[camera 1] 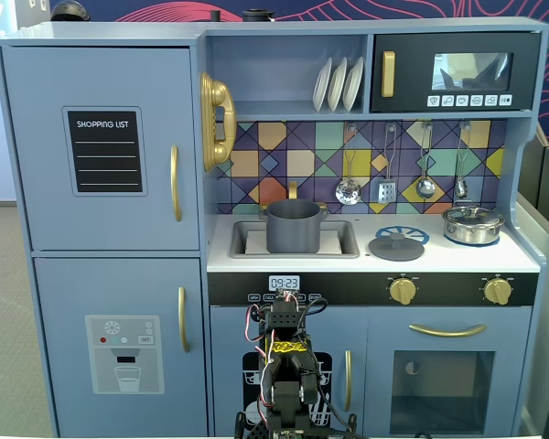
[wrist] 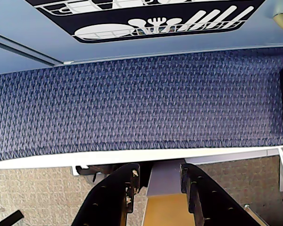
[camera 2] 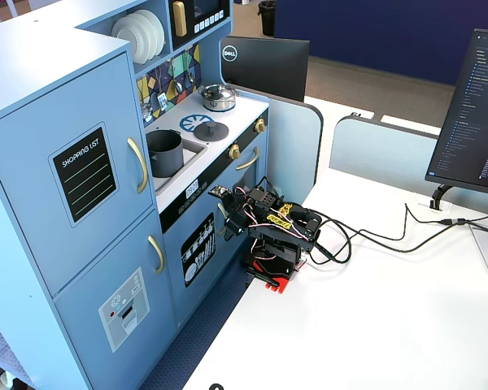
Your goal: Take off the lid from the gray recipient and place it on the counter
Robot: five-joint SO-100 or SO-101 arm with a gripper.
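Note:
The gray recipient (camera 1: 294, 227) (camera 2: 164, 153) stands uncovered in the sink cut-out, its inside showing. The lid (camera 1: 396, 245) (camera 2: 211, 131), a flat dark-gray disc with a small knob, lies flat on the white counter (camera 1: 375, 263) (camera 2: 237, 111), overlapping the blue printed burner (camera 1: 412, 232). My arm is folded low on the white table in front of the toy kitchen, far below the counter. My gripper (wrist: 159, 176) (camera 2: 226, 218) is open with nothing between its fingers; past them the wrist view shows blue carpet and the table edge.
A shiny silver pot (camera 1: 472, 222) (camera 2: 218, 97) with its own lid sits at the counter's right end. Utensils (camera 1: 384, 165) hang above the counter. The dishwasher door (wrist: 146, 19) is close ahead of the gripper. Cables (camera 2: 374, 236) and a monitor (camera 2: 472, 114) occupy the table.

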